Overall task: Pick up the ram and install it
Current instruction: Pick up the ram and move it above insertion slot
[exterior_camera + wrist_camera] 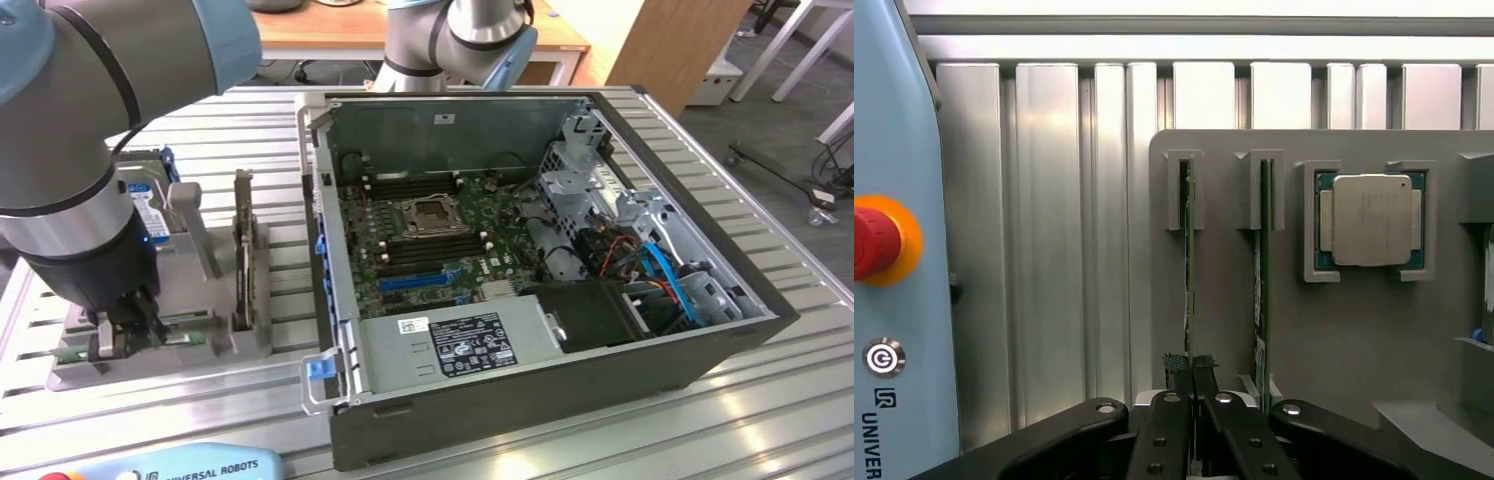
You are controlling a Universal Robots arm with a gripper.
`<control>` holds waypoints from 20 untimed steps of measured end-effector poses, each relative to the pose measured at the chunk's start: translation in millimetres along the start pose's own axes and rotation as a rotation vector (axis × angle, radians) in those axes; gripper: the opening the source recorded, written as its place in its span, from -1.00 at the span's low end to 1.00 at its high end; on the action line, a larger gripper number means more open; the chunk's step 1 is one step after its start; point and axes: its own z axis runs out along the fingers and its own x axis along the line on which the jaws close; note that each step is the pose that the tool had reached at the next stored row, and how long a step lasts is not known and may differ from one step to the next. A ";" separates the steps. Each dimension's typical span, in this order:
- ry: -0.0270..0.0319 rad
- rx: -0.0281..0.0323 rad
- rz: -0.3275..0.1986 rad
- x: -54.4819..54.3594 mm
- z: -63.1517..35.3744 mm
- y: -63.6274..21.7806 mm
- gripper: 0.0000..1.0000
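The ram point(1189, 260), a long, thin, dark green board stick, stands on its edge in a slot of the flat grey holder plate point(1354, 340). It is seen edge-on, so it looks like a skinny line. The black end effector point(1192, 375) is clenched on the middle of the ram, one finger on each side.

In the exterior view, the big grey and light-blue robot arm point(80, 150) comes down at about nine o'clock from the open black computer case point(534, 250). Its wrist points straight down. The end effector point(130, 322) is low over the holder plate point(80, 378), which sits on the ribbed silver metal counter point(747, 400).

There are two thin sticks in the holder: the ram and a second green stick point(1264, 260) in the slot just beside it. One silver square chip point(1371, 220) lies in a pocket next to that second stick. One light-blue control box point(894, 150) has one round red button point(872, 243).
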 end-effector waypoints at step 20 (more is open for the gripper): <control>0.0002 -0.0001 -0.006 -0.8 -56.4 0.9 -0.76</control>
